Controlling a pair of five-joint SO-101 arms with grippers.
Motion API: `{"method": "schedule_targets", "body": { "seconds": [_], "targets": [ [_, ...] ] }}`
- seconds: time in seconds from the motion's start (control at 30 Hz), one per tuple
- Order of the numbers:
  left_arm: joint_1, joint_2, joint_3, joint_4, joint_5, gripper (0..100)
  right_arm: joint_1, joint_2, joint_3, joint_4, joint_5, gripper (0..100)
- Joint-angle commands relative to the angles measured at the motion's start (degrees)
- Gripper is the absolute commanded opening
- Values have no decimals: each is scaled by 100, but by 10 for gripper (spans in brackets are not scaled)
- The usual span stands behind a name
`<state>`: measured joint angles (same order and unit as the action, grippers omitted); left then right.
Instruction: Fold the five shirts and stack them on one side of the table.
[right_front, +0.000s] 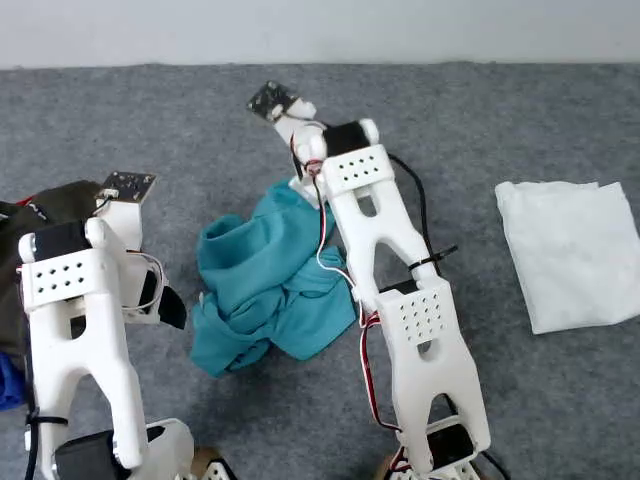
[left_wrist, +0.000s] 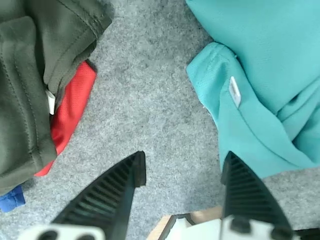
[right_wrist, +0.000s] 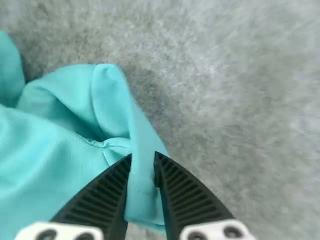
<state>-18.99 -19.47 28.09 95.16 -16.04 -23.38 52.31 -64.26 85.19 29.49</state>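
Observation:
A crumpled teal shirt (right_front: 265, 285) lies in the middle of the grey table. My right gripper (right_wrist: 143, 167) is shut on a fold of the teal shirt (right_wrist: 75, 150) at its far edge. My left gripper (left_wrist: 182, 167) hangs open over bare carpet, between the teal shirt (left_wrist: 260, 80) and a pile with an olive shirt (left_wrist: 35, 65), a red shirt (left_wrist: 72, 105) and a blue shirt (left_wrist: 12, 200). That pile (right_front: 45, 215) sits at the table's left edge. A folded white shirt (right_front: 570, 250) lies flat at the right.
The grey carpeted table (right_front: 480, 130) has free room behind the teal shirt and between it and the white shirt. A pale wall (right_front: 320, 30) runs along the far edge. The arm bases stand at the near edge.

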Motion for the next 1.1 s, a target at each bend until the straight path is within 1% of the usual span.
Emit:
{"method": "schedule_targets", "body": {
  "seconds": [0.0, 0.23, 0.3, 0.73, 0.93, 1.07],
  "targets": [
    [18, -53, -4, -9, -70, 248, -145, -725, -985, 497, 53, 10],
    [18, -53, -4, -9, -70, 248, -479, -1086, -2927, 1631, 53, 10],
    [18, -53, 4, -9, -70, 248, -549, -1209, -3270, 1771, 44, 10],
    [26, -53, 22, -158, -70, 248, -514, -3705, -3191, 1736, 18, 10],
    [26, -53, 22, -158, -70, 248, -629, -4435, -3182, 1710, -53, 10],
    [26, -53, 22, -158, -70, 248, -725, -4593, -3138, 1719, -62, 10]
  ]
}}
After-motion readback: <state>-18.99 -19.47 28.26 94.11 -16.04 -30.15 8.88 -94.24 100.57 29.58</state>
